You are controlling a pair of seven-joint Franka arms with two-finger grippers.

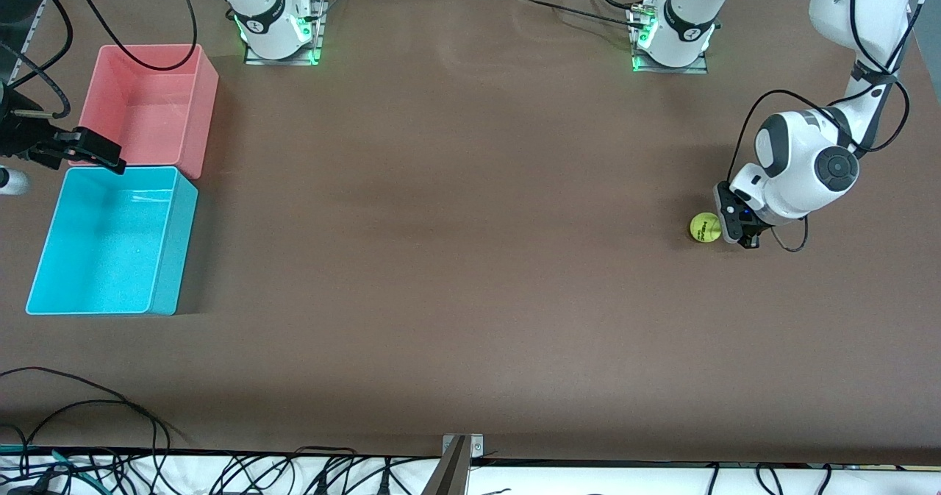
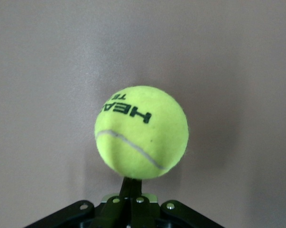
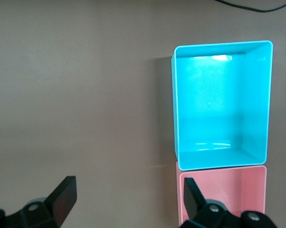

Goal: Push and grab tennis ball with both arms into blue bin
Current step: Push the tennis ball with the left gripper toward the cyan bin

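Observation:
The tennis ball (image 1: 705, 228), yellow-green with dark lettering, lies on the brown table near the left arm's end. My left gripper (image 1: 725, 226) is low beside it, shut, with nothing between its fingers. In the left wrist view the joined fingertips (image 2: 133, 183) meet the ball (image 2: 141, 137) on the side away from the bins. The blue bin (image 1: 165, 245) stands at the right arm's end of the table. My right gripper (image 1: 110, 158) hangs open and holds nothing, over the seam where the blue bin meets the pink tub. In the right wrist view the blue bin (image 3: 176, 104) shows past the right gripper (image 3: 128, 199).
A pink tub (image 1: 206, 112) of like size touches the blue bin, farther from the front camera; it also shows as the pink tub (image 3: 218, 169) in the right wrist view. Brown tabletop stretches between ball and bins. Cables lie along the table's front edge (image 1: 110, 407).

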